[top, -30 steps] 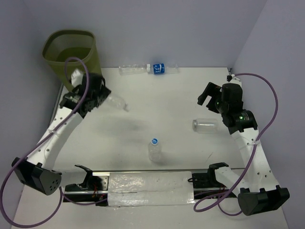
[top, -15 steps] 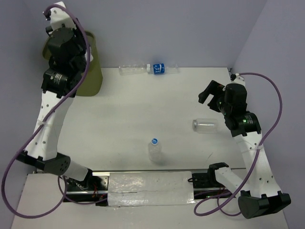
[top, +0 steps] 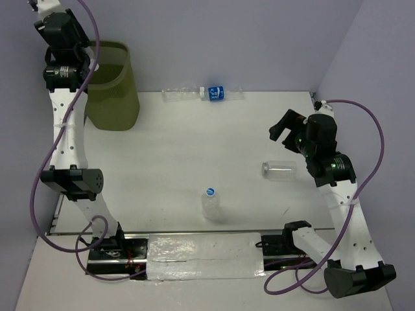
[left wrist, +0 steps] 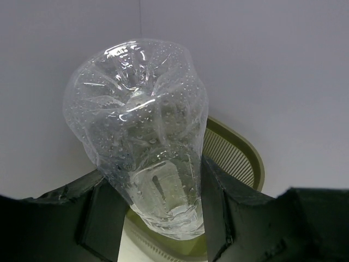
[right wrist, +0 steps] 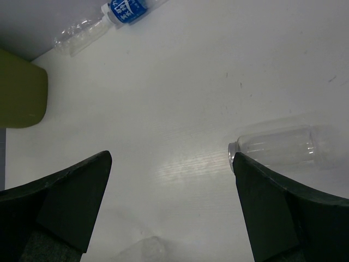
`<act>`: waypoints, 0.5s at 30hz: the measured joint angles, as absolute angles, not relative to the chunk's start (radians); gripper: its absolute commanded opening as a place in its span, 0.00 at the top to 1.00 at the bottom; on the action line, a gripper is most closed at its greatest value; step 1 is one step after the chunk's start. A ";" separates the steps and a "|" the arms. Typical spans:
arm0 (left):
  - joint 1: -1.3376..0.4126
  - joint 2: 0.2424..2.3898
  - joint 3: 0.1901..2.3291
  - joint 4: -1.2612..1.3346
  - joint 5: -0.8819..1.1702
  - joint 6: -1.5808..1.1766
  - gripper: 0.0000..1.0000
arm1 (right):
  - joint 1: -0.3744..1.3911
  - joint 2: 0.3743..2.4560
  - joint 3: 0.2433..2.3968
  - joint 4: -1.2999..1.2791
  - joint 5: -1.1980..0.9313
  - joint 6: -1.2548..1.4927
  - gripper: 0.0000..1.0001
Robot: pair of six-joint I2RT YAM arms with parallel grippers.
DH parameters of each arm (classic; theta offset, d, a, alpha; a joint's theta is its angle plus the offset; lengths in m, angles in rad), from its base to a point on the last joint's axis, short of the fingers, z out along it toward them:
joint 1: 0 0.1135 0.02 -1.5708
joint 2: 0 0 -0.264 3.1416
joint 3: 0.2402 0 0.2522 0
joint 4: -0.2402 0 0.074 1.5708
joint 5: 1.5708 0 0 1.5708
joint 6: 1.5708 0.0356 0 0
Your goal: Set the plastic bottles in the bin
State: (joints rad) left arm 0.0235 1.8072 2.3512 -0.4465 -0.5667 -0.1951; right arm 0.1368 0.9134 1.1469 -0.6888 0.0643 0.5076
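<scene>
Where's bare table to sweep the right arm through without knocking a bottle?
Widest bare patch: table centre, bordered by the bin, the back-wall pair, clear bottle and blue-labelled bottle, and the upright blue-capped bottle. Tighter by the right tool, where the uncapped bottle lies on its side.

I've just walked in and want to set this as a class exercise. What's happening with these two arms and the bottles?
The left hand grips a crinkly clear bottle, raised high by the olive bin; the bin's rim shows just beneath it. The right hand hangs open, holding nothing, near a capless bottle lying on the table. A blue-capped bottle stands mid-table, and a plain bottle and a blue-labelled bottle lie by the far wall, not yet binned.
</scene>
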 measured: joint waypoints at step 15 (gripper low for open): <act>0.131 1.967 2.293 -0.486 -0.307 -0.366 0.01 | 0.137 0.919 1.138 -0.693 0.038 0.531 0.00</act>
